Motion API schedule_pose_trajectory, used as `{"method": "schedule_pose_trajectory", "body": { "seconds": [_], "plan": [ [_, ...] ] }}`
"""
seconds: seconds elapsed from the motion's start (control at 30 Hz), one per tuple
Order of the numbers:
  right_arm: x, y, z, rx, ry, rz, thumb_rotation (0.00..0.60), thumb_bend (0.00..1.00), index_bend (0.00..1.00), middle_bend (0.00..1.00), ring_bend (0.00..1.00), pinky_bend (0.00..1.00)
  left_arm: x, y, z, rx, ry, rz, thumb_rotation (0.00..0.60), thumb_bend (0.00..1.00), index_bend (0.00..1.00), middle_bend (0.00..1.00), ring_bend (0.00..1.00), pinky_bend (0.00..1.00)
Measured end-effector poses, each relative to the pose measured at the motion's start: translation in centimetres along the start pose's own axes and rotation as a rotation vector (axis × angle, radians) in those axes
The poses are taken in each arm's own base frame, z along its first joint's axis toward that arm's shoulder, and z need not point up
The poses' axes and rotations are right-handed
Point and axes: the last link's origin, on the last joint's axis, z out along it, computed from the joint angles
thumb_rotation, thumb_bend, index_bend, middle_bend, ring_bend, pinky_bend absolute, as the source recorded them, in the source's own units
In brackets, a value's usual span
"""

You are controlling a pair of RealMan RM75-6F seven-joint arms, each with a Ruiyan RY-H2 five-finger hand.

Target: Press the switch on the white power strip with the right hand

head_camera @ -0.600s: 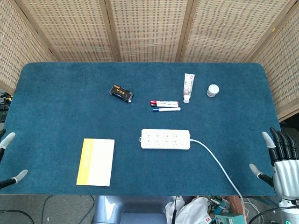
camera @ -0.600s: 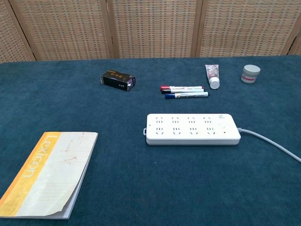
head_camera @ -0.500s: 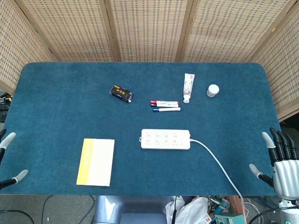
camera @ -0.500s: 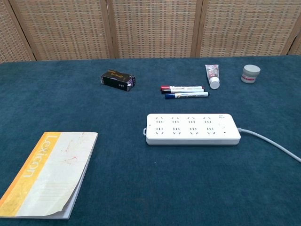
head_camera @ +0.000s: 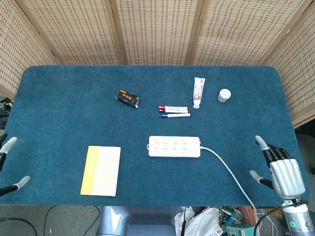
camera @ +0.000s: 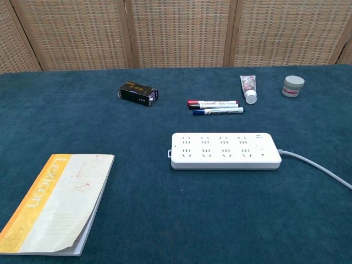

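The white power strip [head_camera: 174, 146] [camera: 224, 150] lies flat near the middle of the blue table, its cord [head_camera: 229, 172] running off toward the front right edge. Its switch end is on the right, by the cord. My right hand [head_camera: 280, 169] hovers over the table's front right corner, fingers spread and holding nothing, well to the right of the strip. Only two fingertips of my left hand [head_camera: 10, 164] show at the left edge, apart and empty. Neither hand shows in the chest view.
A yellow-and-white notebook [head_camera: 101, 170] lies front left. Behind the strip are three markers [head_camera: 173, 111], a small black box [head_camera: 128, 98], a white tube [head_camera: 198, 91] and a small white jar [head_camera: 224, 95]. Wicker screens stand behind the table.
My right hand has moved left and inward, from beyond the table's right edge to over its front right corner. The left fingertips and the objects have hardly moved.
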Motion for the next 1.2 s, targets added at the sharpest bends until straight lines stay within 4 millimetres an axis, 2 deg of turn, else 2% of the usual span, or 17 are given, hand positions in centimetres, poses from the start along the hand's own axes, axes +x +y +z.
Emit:
{"method": "schedule_pose_trajectory", "body": {
  "seconds": [0.07, 0.17, 0.2, 0.27, 0.4, 0.57, 0.87, 1.2],
  "plan": [
    [-0.7, -0.4, 1.2, 0.028, -0.055, 0.008, 0.6, 0.38, 0.0, 0.72, 0.86, 1.0, -0.2, 0.1, 0.3, 0.006, -0.006, 0.008, 0.6, 0.0, 0.0, 0.0, 0.0, 0.0],
    [-1.9, -1.2, 3.1, 0.071, -0.152, 0.017, 0.6, 0.66, 0.05, 0.78, 0.92, 1.0, -0.5, 0.2, 0.7, 0.017, -0.017, 0.024, 0.6, 0.0, 0.0, 0.0, 0.0, 0.0],
    [-2.3, -1.6, 3.7, 0.084, -0.184, 0.021, 0.6, 0.73, 0.1, 0.79, 0.93, 1.0, -0.6, 0.3, 0.9, 0.022, -0.02, 0.03, 0.6, 0.0, 0.0, 0.0, 0.0, 0.0],
    [-3.4, -2.4, 5.1, 0.114, -0.257, 0.027, 0.6, 0.78, 0.17, 0.8, 0.93, 1.0, -0.8, 0.3, 1.2, 0.031, -0.025, 0.037, 0.6, 0.0, 0.0, 0.0, 0.0, 0.0],
    [-5.4, -3.9, 7.3, 0.156, -0.365, 0.026, 0.6, 0.81, 0.25, 0.8, 0.93, 1.0, -1.1, 0.4, 1.7, 0.043, -0.033, 0.044, 0.6, 0.0, 0.0, 0.0, 0.0, 0.0],
    [-8.0, -5.5, 9.1, 0.171, -0.447, -0.001, 0.6, 0.82, 0.26, 0.8, 0.93, 1.0, -1.2, 0.3, 1.9, 0.054, -0.037, 0.046, 0.6, 0.0, 0.0, 0.0, 0.0, 0.0],
    [-11.0, -7.3, 10.5, 0.155, -0.536, -0.026, 0.6, 0.83, 0.26, 0.8, 0.93, 1.0, -1.3, 0.3, 2.1, 0.056, -0.045, 0.046, 0.6, 0.0, 0.0, 0.0, 0.0, 0.0],
    [-12.4, -10.1, 11.2, 0.184, -0.555, -0.088, 0.6, 0.83, 0.26, 0.8, 0.93, 1.0, -1.5, 0.3, 2.2, 0.052, -0.05, 0.052, 0.6, 0.0, 0.0, 0.0, 0.0, 0.0]
  ]
}}
